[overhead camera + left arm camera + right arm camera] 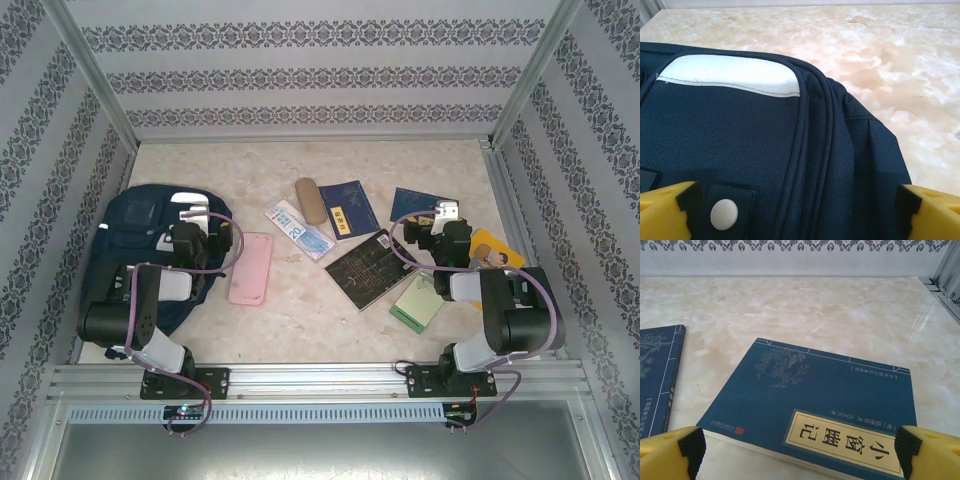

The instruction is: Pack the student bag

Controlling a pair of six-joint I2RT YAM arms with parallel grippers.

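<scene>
- Left gripper (800, 212) wide, empty, over large navy-blue fabric backpack (740, 150), left.
- Right gripper (800, 452) wide, empty, above dark-blue paperback book (810, 405).
- Packing apparently not begun; flat pink case (250, 268) outside.

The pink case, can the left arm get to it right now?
Probably yes: the pink case lies alone beside the backpack, nothing on top, and the open left gripper hovers close by over the backpack.
</scene>
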